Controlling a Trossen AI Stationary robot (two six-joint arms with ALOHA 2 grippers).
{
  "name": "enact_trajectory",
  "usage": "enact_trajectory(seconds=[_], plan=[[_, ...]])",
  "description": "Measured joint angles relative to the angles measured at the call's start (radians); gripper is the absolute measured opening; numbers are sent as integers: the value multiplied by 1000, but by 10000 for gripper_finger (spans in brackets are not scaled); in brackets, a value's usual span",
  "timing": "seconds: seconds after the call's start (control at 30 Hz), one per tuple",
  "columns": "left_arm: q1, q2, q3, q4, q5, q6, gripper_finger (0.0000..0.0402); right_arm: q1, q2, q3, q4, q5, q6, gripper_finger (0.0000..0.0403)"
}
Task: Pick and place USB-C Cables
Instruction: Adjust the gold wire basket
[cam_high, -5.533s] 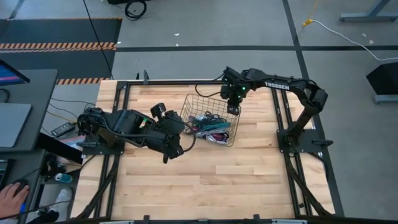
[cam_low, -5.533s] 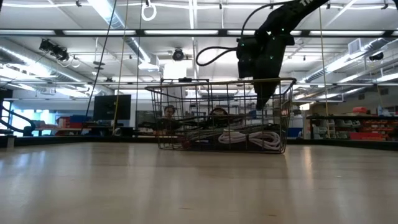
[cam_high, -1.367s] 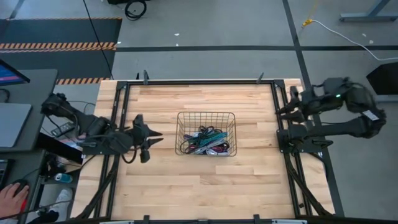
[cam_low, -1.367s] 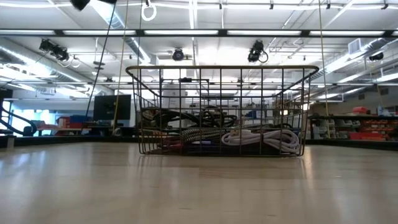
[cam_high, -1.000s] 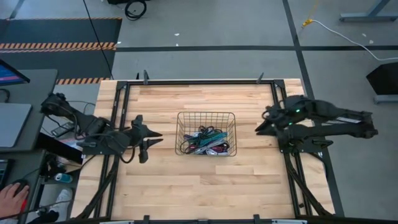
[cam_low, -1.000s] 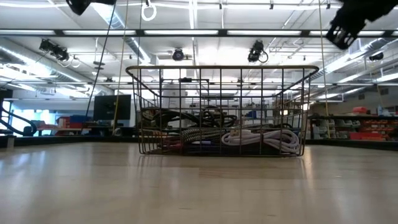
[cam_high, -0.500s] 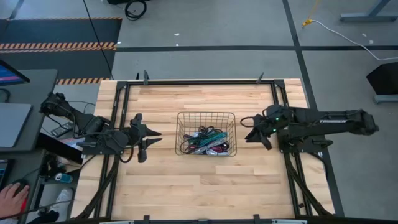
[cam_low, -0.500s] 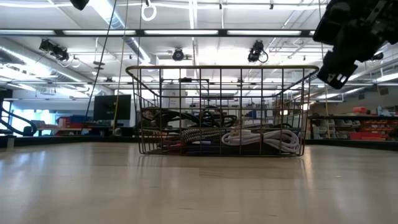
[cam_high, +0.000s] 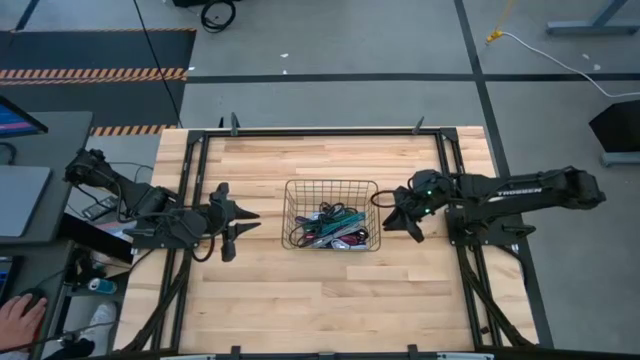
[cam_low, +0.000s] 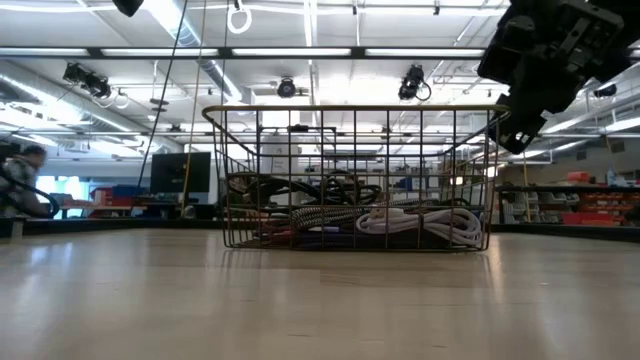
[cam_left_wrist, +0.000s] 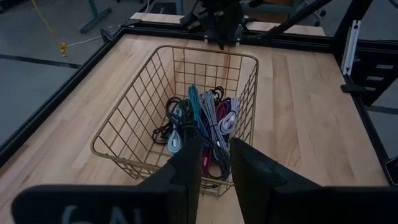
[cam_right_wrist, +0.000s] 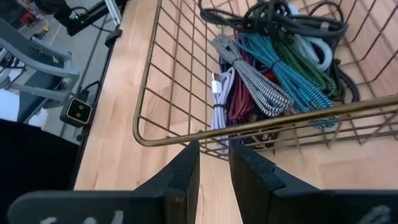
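USB-C Cables (cam_high: 335, 226) lie heaped inside the wire-mesh basket (cam_high: 331, 186), which stands near the middle of the wooden table (cam_high: 320, 300); seen from above, the pile fills the basket's half toward six o'clock, with bare wood showing through the mesh toward twelve. Among the bundles are braided teal and green ones (cam_right_wrist: 292, 78), a black-and-white one (cam_right_wrist: 249, 71), dark red and pale lilac ones (cam_right_wrist: 224, 102), and loose black loops (cam_right_wrist: 292, 18) at the far side (in the low view a pale coil (cam_low: 425, 222) rests against the basket's wall). The right gripper (cam_high: 398, 221) sits at three o'clock from the basket, just beside its rim and above the tabletop, pointing toward it; its two dark fingers (cam_right_wrist: 186, 174) stand a narrow gap apart with nothing between them, the basket's brass-coloured rim (cam_right_wrist: 261, 124) running just ahead of their tips. The left gripper (cam_high: 244, 220) waits at nine o'clock from the basket, clear of it near the table's edge, likewise slightly parted and empty, its fingers (cam_left_wrist: 252, 168) aimed at the basket. A person's hand (cam_high: 18, 318) rests at a desk well off the table toward eight o'clock.
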Motion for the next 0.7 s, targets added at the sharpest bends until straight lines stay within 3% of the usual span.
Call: enact_trajectory(seconds=[0.7], plan=[[0,0,0,6,2,5,89,-25,127,0,188,-13,-36,93]])
